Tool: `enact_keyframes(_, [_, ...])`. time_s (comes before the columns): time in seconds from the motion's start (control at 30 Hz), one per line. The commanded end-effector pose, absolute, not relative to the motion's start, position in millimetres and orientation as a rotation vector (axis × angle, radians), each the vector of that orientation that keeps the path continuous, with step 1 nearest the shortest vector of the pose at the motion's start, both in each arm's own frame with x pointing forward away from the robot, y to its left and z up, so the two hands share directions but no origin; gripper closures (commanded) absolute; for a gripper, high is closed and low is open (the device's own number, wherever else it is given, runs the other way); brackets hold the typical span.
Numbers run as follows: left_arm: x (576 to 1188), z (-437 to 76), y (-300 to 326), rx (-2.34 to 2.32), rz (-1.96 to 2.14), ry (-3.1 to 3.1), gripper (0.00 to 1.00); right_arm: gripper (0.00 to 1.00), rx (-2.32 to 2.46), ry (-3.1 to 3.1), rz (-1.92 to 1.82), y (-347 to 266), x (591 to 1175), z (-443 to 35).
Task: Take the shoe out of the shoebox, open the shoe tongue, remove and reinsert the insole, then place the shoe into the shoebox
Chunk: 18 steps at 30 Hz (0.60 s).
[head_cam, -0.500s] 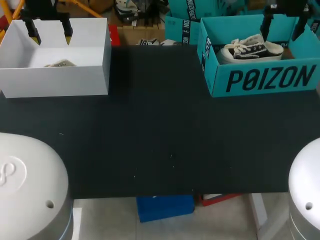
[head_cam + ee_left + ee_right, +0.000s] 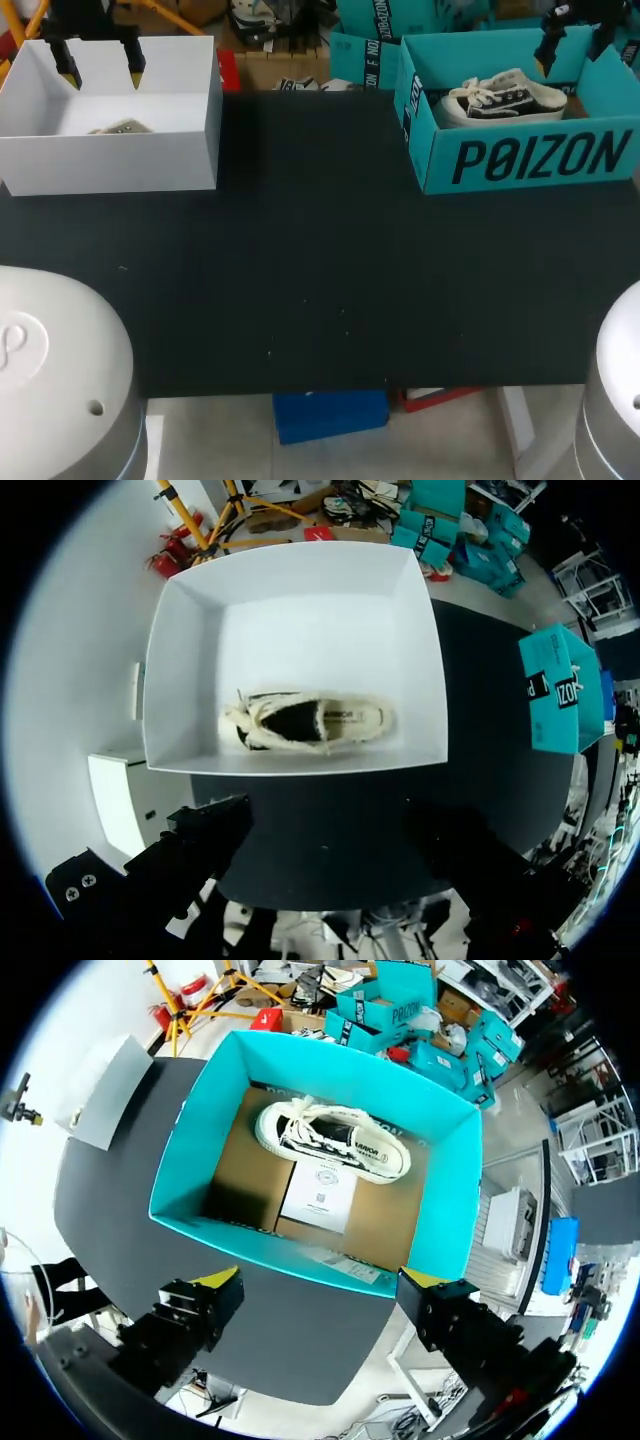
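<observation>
A black-and-white sneaker (image 2: 505, 98) sits upright in the teal shoebox (image 2: 520, 160) at the back right, next to a white card (image 2: 320, 1195) on the box floor. My right gripper (image 2: 573, 50) hangs open above the box's far right corner; in the right wrist view the gripper (image 2: 320, 1280) is high over the sneaker (image 2: 335, 1140), holding nothing. A cream fuzzy shoe (image 2: 310, 720) rests in the white box (image 2: 110, 160) at the back left. My left gripper (image 2: 100, 72) hovers open over that box, also empty.
The black tabletop (image 2: 300, 280) stretches bare between the two boxes and toward the front edge. My arms' white bases (image 2: 50, 380) (image 2: 615, 390) bulge in at the near corners.
My right gripper has shifted a little right and toward the box's far corner. The left arm, both boxes and both shoes are as before.
</observation>
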<state>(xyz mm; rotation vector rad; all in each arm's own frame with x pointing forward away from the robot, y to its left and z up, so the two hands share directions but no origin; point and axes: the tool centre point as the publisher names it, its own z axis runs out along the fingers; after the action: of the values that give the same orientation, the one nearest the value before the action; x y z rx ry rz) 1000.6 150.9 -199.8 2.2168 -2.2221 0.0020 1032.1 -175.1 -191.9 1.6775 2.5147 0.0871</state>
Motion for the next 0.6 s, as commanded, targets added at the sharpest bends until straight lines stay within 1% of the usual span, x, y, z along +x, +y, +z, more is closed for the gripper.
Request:
enact_keyframes(0.03, [1000.5,-200.0,150.6,2.219,0.001,-2.222,0.0,0.0,1.101,2.788,0.195,-181.5,1032.9,-186.8])
enact_keyframes(0.23, [1000.5,-200.0,150.6,2.219,0.001,-2.222,0.0,0.0,0.611,3.007,0.218,-181.7,1037.8,-179.7])
enact_keyframes(0.37, [1000.5,-200.0,150.6,2.219,0.001,-2.222,0.0,0.0,0.277,3.077,0.148,-180.8,1039.1,-178.4])
enact_keyframes(0.53, [1000.5,-200.0,150.6,2.219,0.001,-2.222,0.0,0.0,-0.129,3.054,-0.125,-177.1,1039.1,-181.2])
enact_keyframes(0.6, [1000.5,-200.0,150.6,2.219,0.001,-2.222,0.0,0.0,-0.285,2.961,-0.302,-176.8,1041.0,-184.9])
